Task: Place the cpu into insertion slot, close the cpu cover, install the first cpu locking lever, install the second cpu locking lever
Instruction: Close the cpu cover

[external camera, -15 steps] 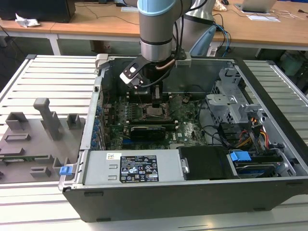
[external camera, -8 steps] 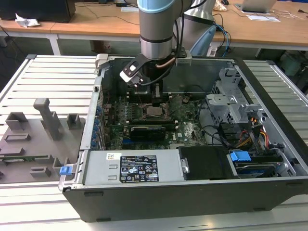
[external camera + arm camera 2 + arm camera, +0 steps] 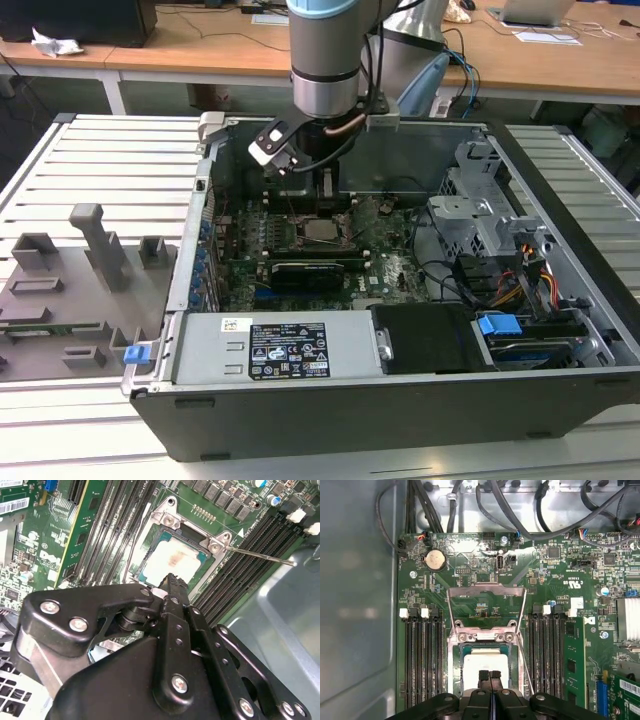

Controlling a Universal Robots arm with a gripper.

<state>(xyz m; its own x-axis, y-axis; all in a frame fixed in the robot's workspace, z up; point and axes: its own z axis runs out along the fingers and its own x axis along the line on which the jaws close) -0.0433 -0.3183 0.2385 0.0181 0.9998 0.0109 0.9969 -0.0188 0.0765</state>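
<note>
Hand (image 3: pixel 490 674): fingers together, just over cpu (image 3: pixel 480 660) | cpu: flat in socket (image 3: pixel 454 670), top up

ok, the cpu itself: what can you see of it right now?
The cpu is a small, flat, square chip with a pale silvery metal top, a brownish smudge near the middle and a thin green rim. It lies level in the socket on the green board. The cpu cover stands swung back off it. The shut pincer sits over one edge and hides that part; contact cannot be told.
</note>
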